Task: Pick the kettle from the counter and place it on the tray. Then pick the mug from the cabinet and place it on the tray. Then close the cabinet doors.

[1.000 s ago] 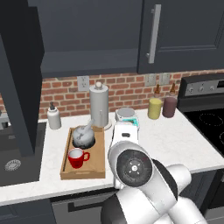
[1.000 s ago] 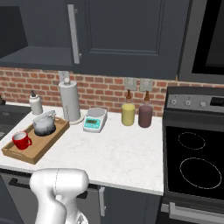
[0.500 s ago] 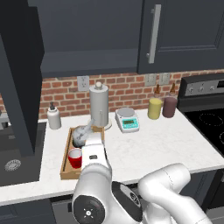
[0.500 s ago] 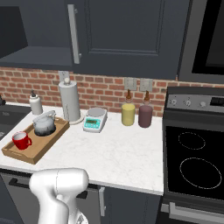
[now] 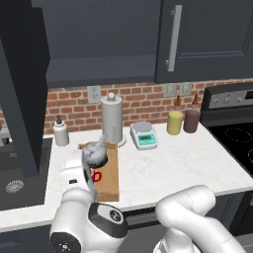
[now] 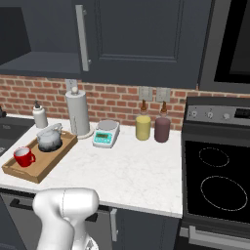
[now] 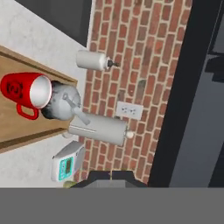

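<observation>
Both base views look forward-down from behind, sharing the tray (image 6: 38, 161); rolled hand view sees it near, at 9 o'clock.

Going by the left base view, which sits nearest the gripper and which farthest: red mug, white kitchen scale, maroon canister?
1. Red mug, on the wooden tray, beside the gripper.
2. White kitchen scale, mid-counter.
3. Maroon canister, by the stove.

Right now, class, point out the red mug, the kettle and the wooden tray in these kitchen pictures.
mug (image 6: 22, 156), right base view, on its red outer wall.
kettle (image 6: 49, 140), right base view, on its round grey body.
tray (image 6: 54, 158), right base view, on its near long rim.
</observation>
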Motion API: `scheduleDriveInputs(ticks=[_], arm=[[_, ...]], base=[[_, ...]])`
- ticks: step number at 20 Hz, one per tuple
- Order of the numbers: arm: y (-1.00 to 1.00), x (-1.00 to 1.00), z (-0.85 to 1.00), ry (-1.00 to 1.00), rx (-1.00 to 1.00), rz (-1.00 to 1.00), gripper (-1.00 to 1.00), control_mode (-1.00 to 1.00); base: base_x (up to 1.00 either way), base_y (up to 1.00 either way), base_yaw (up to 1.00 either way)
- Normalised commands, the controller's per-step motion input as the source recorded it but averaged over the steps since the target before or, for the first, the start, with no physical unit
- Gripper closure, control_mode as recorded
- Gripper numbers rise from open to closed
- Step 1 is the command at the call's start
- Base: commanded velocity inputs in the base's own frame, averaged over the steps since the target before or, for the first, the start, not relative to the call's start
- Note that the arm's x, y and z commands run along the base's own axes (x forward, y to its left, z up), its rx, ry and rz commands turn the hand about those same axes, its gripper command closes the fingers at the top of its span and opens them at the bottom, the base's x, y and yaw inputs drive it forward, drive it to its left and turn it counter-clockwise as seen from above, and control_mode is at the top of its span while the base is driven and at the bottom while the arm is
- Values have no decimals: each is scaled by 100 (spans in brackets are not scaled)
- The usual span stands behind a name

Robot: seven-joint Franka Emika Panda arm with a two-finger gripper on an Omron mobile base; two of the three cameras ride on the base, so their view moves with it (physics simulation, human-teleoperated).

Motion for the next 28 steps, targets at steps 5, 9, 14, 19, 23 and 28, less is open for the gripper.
scheduleDriveInputs(ticks=[5, 9, 14, 19, 23, 28], arm=[[88, 41, -16, -24, -19, -5, 100, -100], [77, 16, -1, -28, -16, -8, 100, -100], [89, 1, 4, -20, -8, -12, 100, -100], [90, 0, 18, -14, -6, -19, 100, -100], [78, 0, 14, -14, -6, -21, 100, -100], [46, 7, 4, -14, -5, -16, 100, -100]], base=[[0, 0, 0], [0, 0, 0], [0, 0, 0], [0, 0, 0], [0, 0, 0], [0, 0, 0]])
